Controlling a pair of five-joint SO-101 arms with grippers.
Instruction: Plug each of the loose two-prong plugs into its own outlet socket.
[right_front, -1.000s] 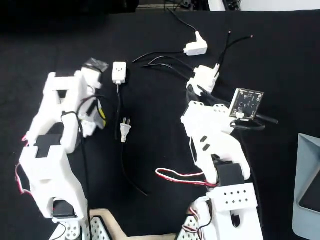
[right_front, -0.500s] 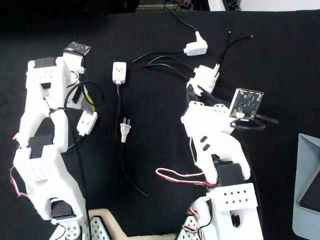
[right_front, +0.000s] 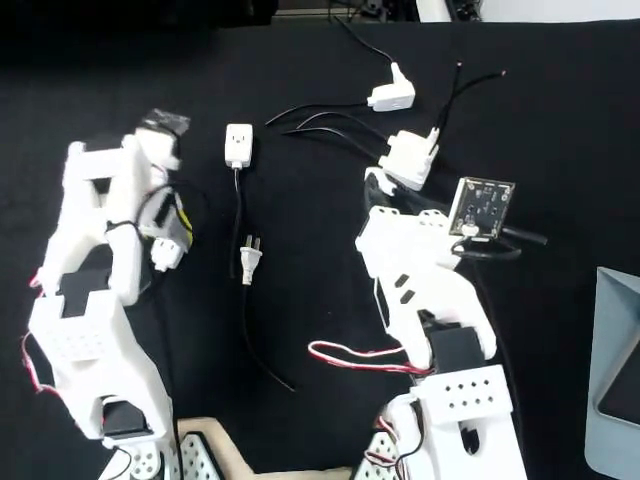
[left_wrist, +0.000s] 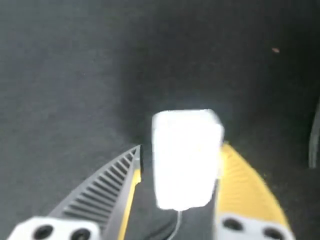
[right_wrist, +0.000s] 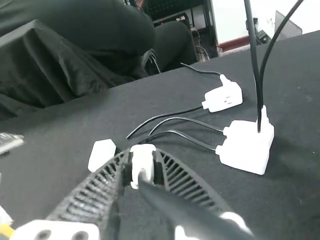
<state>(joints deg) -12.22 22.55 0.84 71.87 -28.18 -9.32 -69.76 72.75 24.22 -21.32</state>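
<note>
My left gripper (left_wrist: 181, 149) is still open and closing around a white corded block (left_wrist: 187, 170) between its grey ridged finger and its yellow one, and the block stands up past both tips. I cannot tell whether this block is a plug or a socket. My right gripper (right_wrist: 141, 152) is closed on a small white plug body (right_wrist: 141, 169), held right at the fingertips.

Between my two grippers, nearer the left one, a loose two-prong plug (right_front: 249, 258) lies flat on the black tablecloth (right_front: 300, 60), and its prongs point away from my bases. Beyond it, ahead of my left gripper and off to its inner side, sits a white outlet socket (right_front: 238, 146). The socket's cord runs back alongside the plug.

Just past my right gripper, on its outer side, are two joined white blocks (right_wrist: 247, 145) with black cords rising from them. Farther out lies a white outlet (right_wrist: 223, 97) with its own black cord.
</note>
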